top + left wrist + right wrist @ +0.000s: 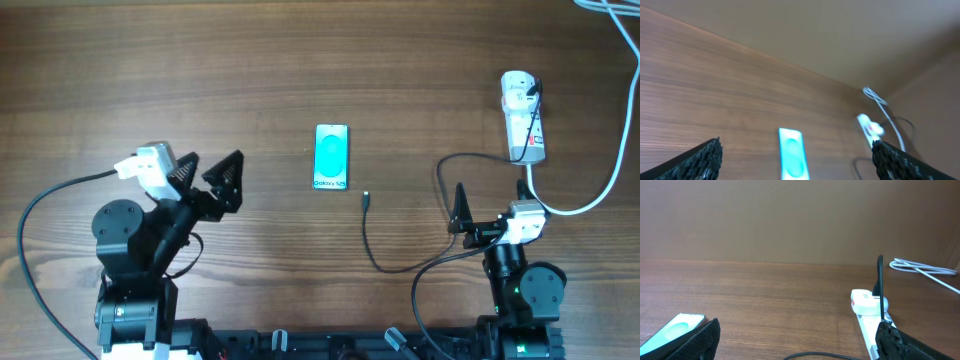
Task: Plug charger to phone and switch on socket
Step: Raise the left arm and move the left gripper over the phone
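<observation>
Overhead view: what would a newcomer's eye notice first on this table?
The phone, with its bright cyan screen, stands out at the middle of the wooden table. Just below and right of it in the picture lies the tip of the charger, unplugged. The white socket with red markings lies at the far right.

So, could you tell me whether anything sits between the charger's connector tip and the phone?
Nothing visible does. In the overhead view the charger's tip lies just right of the phone's lower end, apart from it, with only bare table between.
</observation>
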You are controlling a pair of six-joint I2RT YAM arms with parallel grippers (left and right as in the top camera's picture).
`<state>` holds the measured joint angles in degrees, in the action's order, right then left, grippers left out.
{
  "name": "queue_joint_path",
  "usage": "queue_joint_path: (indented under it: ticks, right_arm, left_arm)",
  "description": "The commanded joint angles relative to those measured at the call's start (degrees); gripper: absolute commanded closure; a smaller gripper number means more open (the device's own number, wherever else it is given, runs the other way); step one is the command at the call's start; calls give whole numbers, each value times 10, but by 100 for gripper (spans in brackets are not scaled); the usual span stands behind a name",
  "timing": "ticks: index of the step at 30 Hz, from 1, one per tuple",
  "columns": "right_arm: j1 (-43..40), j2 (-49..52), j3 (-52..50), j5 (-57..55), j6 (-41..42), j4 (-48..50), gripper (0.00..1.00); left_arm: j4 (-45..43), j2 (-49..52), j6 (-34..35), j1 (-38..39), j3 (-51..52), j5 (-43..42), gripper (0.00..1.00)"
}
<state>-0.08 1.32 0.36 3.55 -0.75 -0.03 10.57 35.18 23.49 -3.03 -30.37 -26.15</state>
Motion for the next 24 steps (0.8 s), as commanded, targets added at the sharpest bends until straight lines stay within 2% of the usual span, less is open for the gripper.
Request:
queue_joint_path:
  ticks: [1,4,6,9,11,14,16,24]
  right_arm:
    - [-2,0,-1,-5,-6,1,0]
    - [-2,0,-1,-6,-6,1,0]
    - [-2,0,-1,-5,-6,1,0]
    - [-2,0,-1,-5,-6,1,0]
    - [-2,0,-1,-5,-6,1,0]
    - [-2,0,-1,-5,-6,1,0]
    - [-2,0,-1,-6,-6,1,0]
    - [-2,0,-1,-5,-6,1,0]
  left_arm:
    - [37,23,7,-2,-42,-49,0]
    - [129,73,-32,-2,-121,-46,1]
    - [231,129,-68,-2,-203,-24,1]
    - [407,228,-100,15,-341,55,0]
    - [454,266,-100,28,-385,80,0]
    - [439,289,-88,38,-398,76,0]
    - [434,291,-43,39,-398,74,0]
    - [457,291,-42,39,-398,54,0]
